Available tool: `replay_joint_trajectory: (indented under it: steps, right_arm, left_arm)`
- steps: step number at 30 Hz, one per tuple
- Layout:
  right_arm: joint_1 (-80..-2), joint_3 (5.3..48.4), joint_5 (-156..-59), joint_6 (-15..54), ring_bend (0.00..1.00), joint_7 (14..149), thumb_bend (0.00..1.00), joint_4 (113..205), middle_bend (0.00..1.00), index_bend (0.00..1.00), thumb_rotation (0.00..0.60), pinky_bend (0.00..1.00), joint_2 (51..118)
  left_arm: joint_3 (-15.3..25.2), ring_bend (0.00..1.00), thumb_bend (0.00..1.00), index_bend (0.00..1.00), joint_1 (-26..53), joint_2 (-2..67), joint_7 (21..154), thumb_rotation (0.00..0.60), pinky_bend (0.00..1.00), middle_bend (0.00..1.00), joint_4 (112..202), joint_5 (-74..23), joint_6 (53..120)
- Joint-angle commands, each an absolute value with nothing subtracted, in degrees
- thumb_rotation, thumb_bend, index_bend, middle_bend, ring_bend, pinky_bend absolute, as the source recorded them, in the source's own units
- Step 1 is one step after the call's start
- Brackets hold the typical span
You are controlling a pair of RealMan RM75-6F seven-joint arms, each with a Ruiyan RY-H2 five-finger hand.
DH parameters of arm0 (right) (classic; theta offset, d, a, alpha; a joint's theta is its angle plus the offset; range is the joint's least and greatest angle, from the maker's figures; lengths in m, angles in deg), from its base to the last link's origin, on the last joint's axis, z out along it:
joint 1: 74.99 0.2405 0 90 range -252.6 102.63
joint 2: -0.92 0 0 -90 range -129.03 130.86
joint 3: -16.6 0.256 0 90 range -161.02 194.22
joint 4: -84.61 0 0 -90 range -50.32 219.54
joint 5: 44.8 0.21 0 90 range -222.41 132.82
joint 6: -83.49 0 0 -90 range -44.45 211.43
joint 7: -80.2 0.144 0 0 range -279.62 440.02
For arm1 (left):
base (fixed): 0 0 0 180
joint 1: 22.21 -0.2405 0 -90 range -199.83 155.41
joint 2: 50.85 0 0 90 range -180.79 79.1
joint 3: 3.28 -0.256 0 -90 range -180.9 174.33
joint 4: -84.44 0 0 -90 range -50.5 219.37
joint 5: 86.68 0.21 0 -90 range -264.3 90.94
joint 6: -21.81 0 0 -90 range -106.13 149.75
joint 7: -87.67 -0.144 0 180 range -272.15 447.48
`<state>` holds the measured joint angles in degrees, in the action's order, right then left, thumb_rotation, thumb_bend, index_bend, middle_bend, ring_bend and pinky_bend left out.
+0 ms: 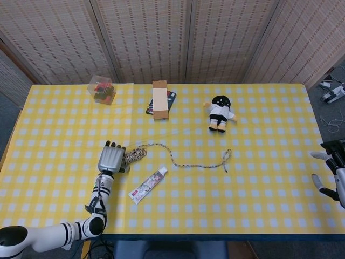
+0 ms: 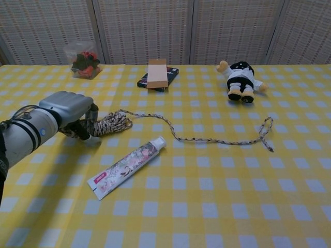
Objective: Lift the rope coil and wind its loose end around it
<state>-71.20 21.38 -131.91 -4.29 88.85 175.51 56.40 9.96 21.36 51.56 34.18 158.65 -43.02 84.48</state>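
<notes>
**Left hand on the rope coil, right hand idle at table edge**

The left hand (image 2: 70,108) sits palm-down over the left end of the rope coil (image 2: 108,124), fingers curled down around the bundle. The chest view shows fingers wrapping the coil, but whether it is a firm grip or only contact cannot be told. The coil lies on the table (image 1: 269,178), left of centre.

The loose end (image 1: 186,159) runs right from the coil, dips, and finishes in a small loop (image 1: 226,158) well right of the coil. It lies flat on the yellow checked cloth.

The right hand (image 1: 333,172) is at the far right edge in the head view, fingers spread, holding nothing, well apart from the rope.

Other items:
- toothpaste tube (image 2: 126,168) lies diagonally just near of the coil, cap pointing toward the rope, not touching it.
- cardboard box (image 1: 159,99) at the far side, resting on a dark flat item (image 1: 169,100).
- plush doll (image 1: 220,113) far right of centre.
- clear container (image 1: 102,89) with red and dark contents, far left.
</notes>
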Motion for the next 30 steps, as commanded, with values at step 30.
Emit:
replay_joint_trajectory:
  steps: [30]
  right_arm:
    - [-71.52,21.53,-131.42,-4.1,0.0,88.77,0.31,175.34,0.17,0.33,0.6,0.0,56.62]
  left_arm:
    - [9.5,0.43,0.34,0.68,21.9,53.68,42.91,0.534,0.14,0.63,151.26,-40.36,83.16]
